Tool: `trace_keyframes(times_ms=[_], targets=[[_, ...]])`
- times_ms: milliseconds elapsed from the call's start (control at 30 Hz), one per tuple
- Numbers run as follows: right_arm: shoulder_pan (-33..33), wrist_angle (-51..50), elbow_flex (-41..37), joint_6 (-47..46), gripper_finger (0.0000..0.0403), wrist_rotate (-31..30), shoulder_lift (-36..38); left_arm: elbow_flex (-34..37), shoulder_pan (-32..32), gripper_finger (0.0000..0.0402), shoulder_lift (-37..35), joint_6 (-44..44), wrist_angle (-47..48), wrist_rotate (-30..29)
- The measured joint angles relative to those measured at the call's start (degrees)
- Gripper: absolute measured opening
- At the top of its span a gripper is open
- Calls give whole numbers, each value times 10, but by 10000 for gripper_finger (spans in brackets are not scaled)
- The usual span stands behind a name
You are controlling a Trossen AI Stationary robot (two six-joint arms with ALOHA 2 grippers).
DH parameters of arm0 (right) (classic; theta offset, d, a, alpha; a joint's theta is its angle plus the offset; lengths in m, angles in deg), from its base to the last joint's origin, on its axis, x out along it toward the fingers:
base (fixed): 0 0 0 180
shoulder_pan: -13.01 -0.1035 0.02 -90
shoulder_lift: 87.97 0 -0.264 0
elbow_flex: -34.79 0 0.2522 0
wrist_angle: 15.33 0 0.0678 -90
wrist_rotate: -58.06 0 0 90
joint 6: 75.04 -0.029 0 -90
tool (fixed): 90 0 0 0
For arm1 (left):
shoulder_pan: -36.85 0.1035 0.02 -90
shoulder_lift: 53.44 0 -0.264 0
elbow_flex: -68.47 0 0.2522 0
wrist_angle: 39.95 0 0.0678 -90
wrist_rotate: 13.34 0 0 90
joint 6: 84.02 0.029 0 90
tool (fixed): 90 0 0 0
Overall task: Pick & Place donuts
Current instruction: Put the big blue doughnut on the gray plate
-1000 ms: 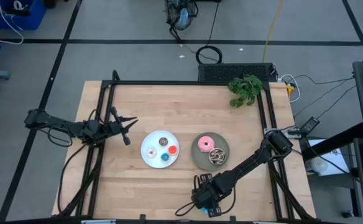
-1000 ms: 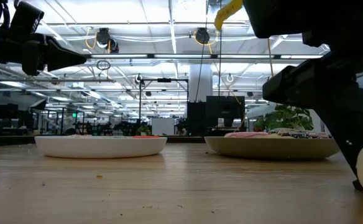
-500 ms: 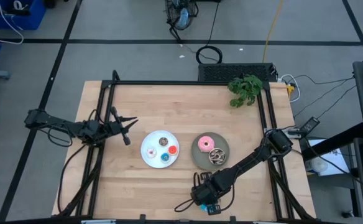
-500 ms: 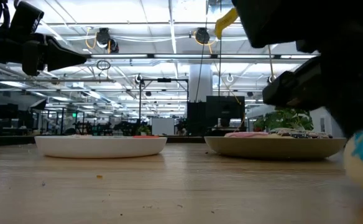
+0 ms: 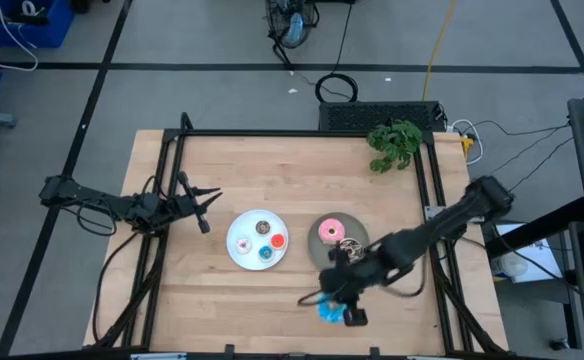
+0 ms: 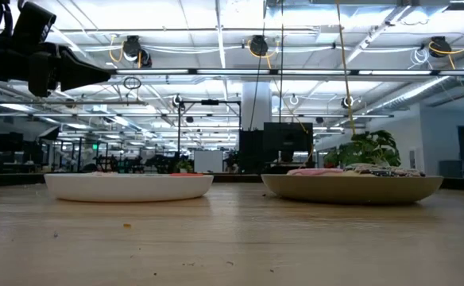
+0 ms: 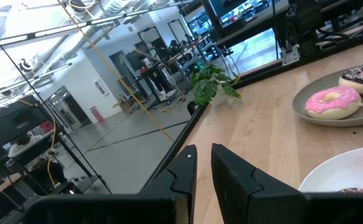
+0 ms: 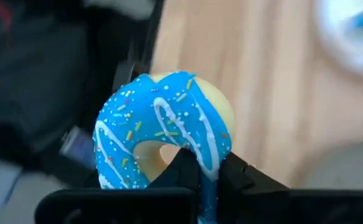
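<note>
My right gripper [image 5: 334, 304] is shut on the blue sprinkled donut [image 8: 163, 134], above the table's near edge, just in front of the grey plate [image 5: 321, 262]. A pink donut [image 5: 329, 233] and a chocolate sprinkled donut [image 5: 350, 250] lie on that plate. The white plate [image 5: 235, 255] holds small donuts: brown [image 5: 263, 228], white [image 5: 243, 243], red [image 5: 278, 240] and blue [image 5: 265, 253]. My left gripper [image 5: 202, 207] hovers left of the white plate, open by a narrow gap, with nothing between its fingers [image 7: 188, 171]. My right gripper pinches the blue donut's ring at one spot of its frosted rim [image 8: 203, 163] between its two fingers. The donut stands on edge beyond the fingers, its hole showing, lifted clear of the table.
A green plant [image 5: 394, 142] stands at the table's far right corner. A black frame rail [image 5: 302, 134] runs along the far edge. Bare wood lies between the plates and the near edge. The low view shows both plates [image 6: 129, 187] [image 6: 351, 187] and neither donut nor right arm.
My right gripper has shut on the blue sprinkled donut at the table's near edge and risen with it, going a little toward the grey plate. The donut has come up off the table and left the low view together with the arm.
</note>
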Motion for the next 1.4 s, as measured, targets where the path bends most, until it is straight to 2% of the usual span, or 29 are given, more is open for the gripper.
trace_keyframes(times_ms=[167,267,567,767,933,1067,1233,1400], targets=[[27,-1,0,-4,8,-99,73,0,0,56,0,0,0,0],[44,-11,1,-12,10,-136,101,0,0,56,0,0,0,0],[100,-113,1,-82,9,-133,121,0,0,56,0,0,0,0],[164,-133,1,-27,9,-118,95,0,0,56,0,0,0,0],[217,-124,-4,31,9,-62,56,0,0,56,0,3,0,0],[245,-80,-44,66,9,-2,34,0,0,56,0,3,0,0],[261,30,-127,66,9,102,15,0,0,56,0,3,1,0],[260,91,-181,62,9,107,-8,0,0,56,0,3,0,0]])
